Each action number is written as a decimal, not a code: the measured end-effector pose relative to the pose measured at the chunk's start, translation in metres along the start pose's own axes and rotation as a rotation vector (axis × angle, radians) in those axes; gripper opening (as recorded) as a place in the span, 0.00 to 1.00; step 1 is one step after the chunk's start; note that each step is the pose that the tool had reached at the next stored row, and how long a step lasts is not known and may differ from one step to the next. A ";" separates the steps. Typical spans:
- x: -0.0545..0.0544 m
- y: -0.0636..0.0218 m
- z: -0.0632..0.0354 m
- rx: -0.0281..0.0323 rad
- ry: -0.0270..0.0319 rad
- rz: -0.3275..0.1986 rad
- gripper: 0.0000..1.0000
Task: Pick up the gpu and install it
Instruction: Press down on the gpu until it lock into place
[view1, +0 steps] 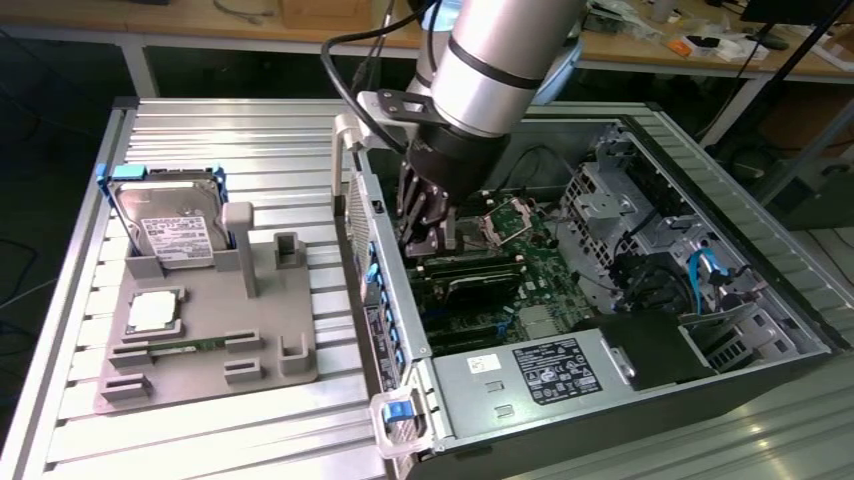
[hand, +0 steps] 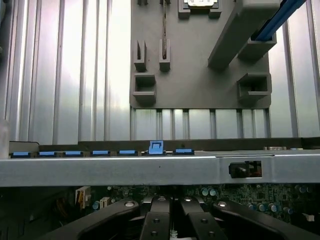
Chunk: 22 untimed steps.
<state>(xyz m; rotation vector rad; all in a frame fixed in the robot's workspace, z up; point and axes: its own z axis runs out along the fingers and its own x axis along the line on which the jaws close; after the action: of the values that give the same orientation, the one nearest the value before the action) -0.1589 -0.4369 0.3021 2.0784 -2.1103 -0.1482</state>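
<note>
The gripper (hand: 162, 231) sits closest to the wrist camera, its dark fingers (hand: 155, 225) drawn close together low inside the open computer case (view1: 801, 330), just past the case's metal edge rail (hand: 150, 170) with its row of blue clips (hand: 156, 147). In the exterior view the arm (view1: 487, 70) reaches down into the case, and the fingers appear pinched on the top edge of the gpu (view1: 467, 268), a dark flat card standing on edge over the green motherboard (view1: 534, 270), close to the case wall nearest the tray. Whether the card is already seated in its slot cannot be told, since the fingers and card hide the connector. Outside the case, on the ribbed table (view1: 200, 120), the grey parts tray (view1: 200, 330) carries the hard drive (view1: 167, 225) in its blue frame, a square chip (view1: 154, 312) and a thin memory stick (view1: 187, 347). The risks from here are mainly of alignment, as I judge it: if the card is tilted or offset from its slot, downward pressure could jam it or strain the board; its bracket end could also catch on the case wall, and a thin grip on the card's edge could slip.
</note>
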 end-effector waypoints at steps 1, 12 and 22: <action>0.000 -0.0001 0.0006 -0.0003 0.0001 0.000 0.14; 0.000 -0.0065 -0.0021 -0.0046 -0.0004 0.000 0.14; 0.000 -0.0081 -0.0061 -0.0137 0.0034 0.000 0.14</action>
<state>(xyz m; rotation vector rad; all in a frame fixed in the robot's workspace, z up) -0.1498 -0.4368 0.3066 2.0697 -2.1013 -0.1586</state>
